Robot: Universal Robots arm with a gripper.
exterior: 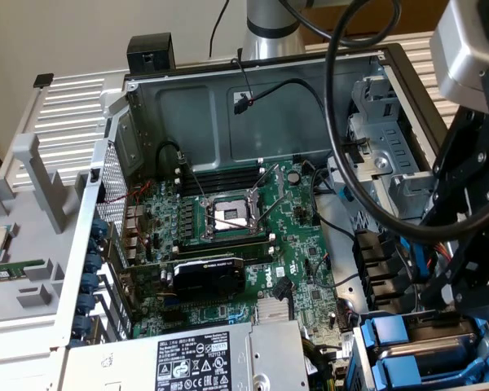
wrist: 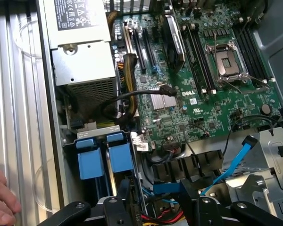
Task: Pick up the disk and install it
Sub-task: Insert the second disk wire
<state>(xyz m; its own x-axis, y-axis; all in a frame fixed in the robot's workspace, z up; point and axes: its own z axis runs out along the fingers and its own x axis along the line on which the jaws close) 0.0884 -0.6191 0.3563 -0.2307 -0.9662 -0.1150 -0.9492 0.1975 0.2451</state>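
Ribbed metal surface (wrist: pixel 14 117) under the PC case (exterior: pixel 261 114); wrist view adds a hand (wrist: pixel 1 200), gripper (wrist: pixel 155 200) open and empty near two blue trays (wrist: pixel 91 157), can't tell which way the disk points

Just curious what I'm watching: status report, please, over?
Tool open, empty, near two blue plastic tray tabs. Silver labelled disk not yet picked up. Blue flat cable and red wires close beneath; a hand outside the grey metal case.

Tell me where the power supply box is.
In the exterior view the power supply box sits at the bottom edge, below the motherboard, with blue drive trays toward that view's right.
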